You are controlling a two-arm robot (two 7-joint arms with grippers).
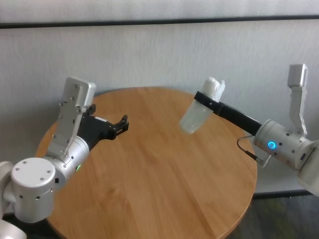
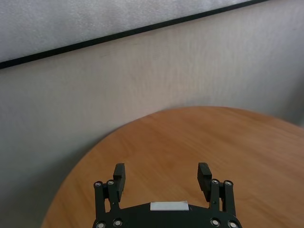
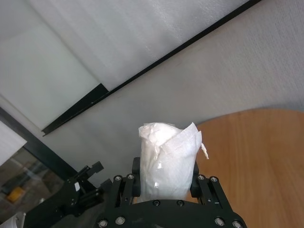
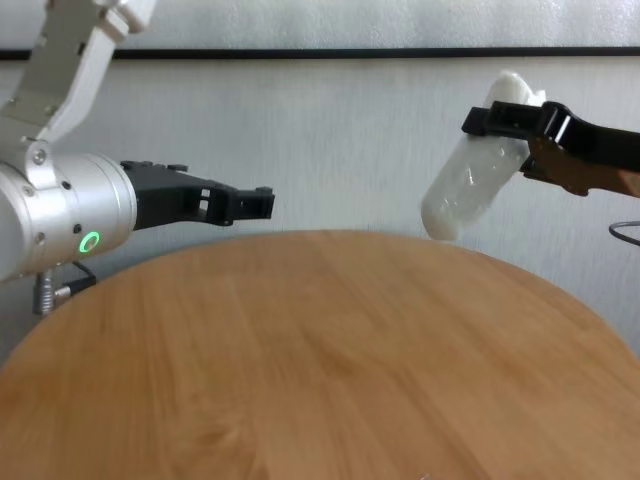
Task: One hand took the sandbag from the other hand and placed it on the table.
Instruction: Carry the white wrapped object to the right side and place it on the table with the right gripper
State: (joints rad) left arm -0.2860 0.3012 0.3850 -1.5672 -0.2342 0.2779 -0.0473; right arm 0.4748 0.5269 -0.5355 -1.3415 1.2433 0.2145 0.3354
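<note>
My right gripper (image 1: 205,99), on the wrist with the blue ring, is shut on the white sandbag (image 1: 200,107) and holds it tilted in the air above the far right part of the round wooden table (image 1: 149,169). The sandbag also shows in the chest view (image 4: 478,170) and between the fingers in the right wrist view (image 3: 167,161). My left gripper (image 1: 123,124), on the wrist with the green ring, is open and empty above the table's left side. It also shows in the left wrist view (image 2: 162,178) and the chest view (image 4: 262,203).
A pale wall with a dark horizontal strip (image 1: 159,22) stands behind the table. The table's round edge (image 1: 251,191) drops off at the right. A wide gap of air lies between the two grippers.
</note>
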